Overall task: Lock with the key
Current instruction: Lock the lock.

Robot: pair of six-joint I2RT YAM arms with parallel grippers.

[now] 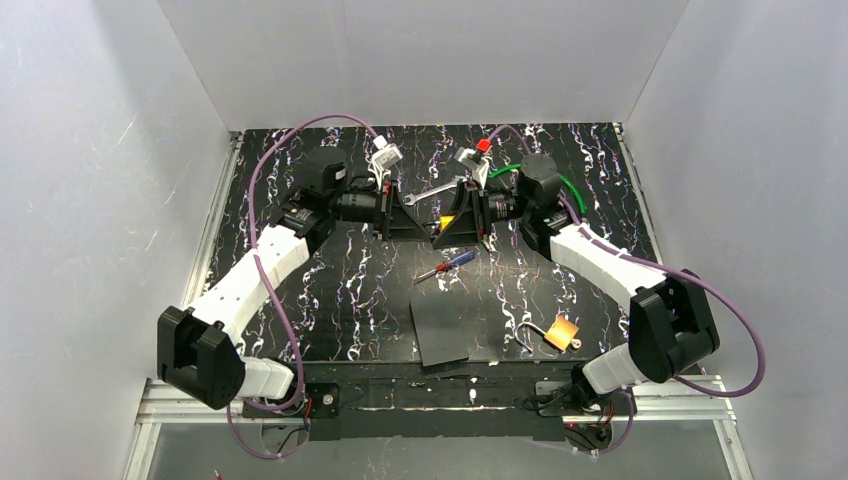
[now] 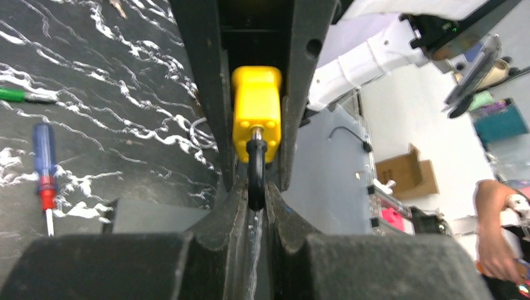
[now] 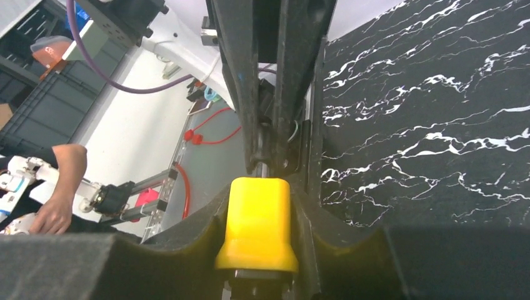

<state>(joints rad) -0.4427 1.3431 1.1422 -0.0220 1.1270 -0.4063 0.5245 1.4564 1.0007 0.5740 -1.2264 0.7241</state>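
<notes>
Both hands meet over the far middle of the surface (image 1: pixel 350 290) with the key (image 2: pixel 256 115) between them. The left hand (image 2: pixel 255 200) is clenched on the key's dark neck, and the right hand (image 3: pixel 259 200) grasps its yellow head. The screwdriver (image 1: pixel 447 265) lies just nearer, and the brass padlock (image 1: pixel 561 333) sits towards the right arm's base.

A table (image 1: pixel 330 300) topped in a black marble pattern with white and purple veins is seen from above, enclosed by plain white walls. A small screwdriver (image 1: pixel 445 266) with a red-and-blue handle is laid slantwise near the middle. Just in front of it, a plain black sheet (image 1: pixel 440 325) is spread flat, reaching the near edge. To the right, apart from it, a brass padlock (image 1: pixel 562 333) is laid with its shackle turned toward the sheet. A silver wrench (image 1: pixel 430 193) is seen toward the back.
</notes>
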